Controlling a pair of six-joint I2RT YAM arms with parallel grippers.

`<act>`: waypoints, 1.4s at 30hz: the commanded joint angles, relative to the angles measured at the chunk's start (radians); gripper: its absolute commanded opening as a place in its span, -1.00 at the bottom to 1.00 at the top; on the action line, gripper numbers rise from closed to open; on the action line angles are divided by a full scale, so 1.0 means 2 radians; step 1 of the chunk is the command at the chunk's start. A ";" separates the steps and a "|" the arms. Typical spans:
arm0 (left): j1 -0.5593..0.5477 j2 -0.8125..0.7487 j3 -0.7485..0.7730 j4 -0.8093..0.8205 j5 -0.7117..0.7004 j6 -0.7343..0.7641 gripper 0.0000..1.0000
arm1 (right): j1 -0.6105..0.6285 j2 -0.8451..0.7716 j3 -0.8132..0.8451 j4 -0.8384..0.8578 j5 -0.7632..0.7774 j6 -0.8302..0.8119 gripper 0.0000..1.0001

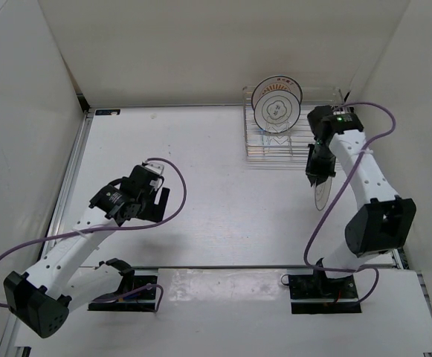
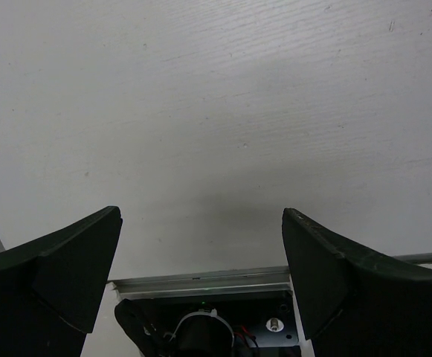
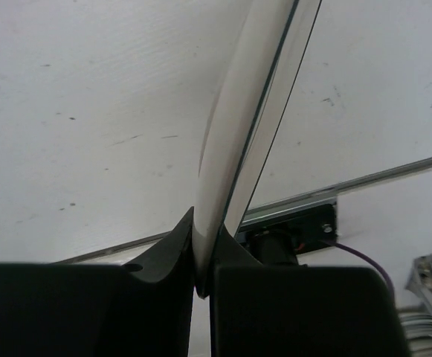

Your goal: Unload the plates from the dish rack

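Note:
The dish rack (image 1: 264, 145) stands at the back right of the table. Two plates stand upright in it: a white one with a flower outline (image 1: 277, 113) in front and one with an orange-patterned rim (image 1: 276, 83) behind it. My right gripper (image 1: 320, 178) is shut on the rim of a third white plate (image 1: 323, 195), held edge-on just in front of the rack's near right corner above the table. In the right wrist view the plate's rim (image 3: 234, 141) runs up from between the fingers. My left gripper (image 1: 143, 210) is open and empty over the left middle of the table.
White walls enclose the table on the left, back and right. A metal rail (image 1: 74, 175) runs along the left edge. The arm bases and black mounting plates (image 1: 323, 291) sit at the near edge. Purple cables loop off both arms.

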 commanded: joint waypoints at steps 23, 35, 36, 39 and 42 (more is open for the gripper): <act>-0.003 -0.010 -0.016 0.000 -0.018 0.005 1.00 | 0.296 0.241 0.089 -0.083 0.083 -0.098 -1.00; -0.008 -0.016 -0.010 -0.021 -0.055 0.014 1.00 | 0.354 0.351 0.261 -0.092 -0.062 -0.111 -0.92; -0.010 -0.014 -0.011 -0.022 -0.058 0.014 1.00 | 0.355 0.351 0.253 -0.089 -0.064 -0.113 -0.88; -0.024 -0.013 -0.011 -0.023 -0.060 0.014 1.00 | 0.359 0.346 0.207 -0.083 -0.049 -0.109 -0.70; -0.029 -0.013 -0.010 -0.025 -0.061 0.015 1.00 | 0.365 0.346 0.207 -0.084 -0.050 -0.113 -0.49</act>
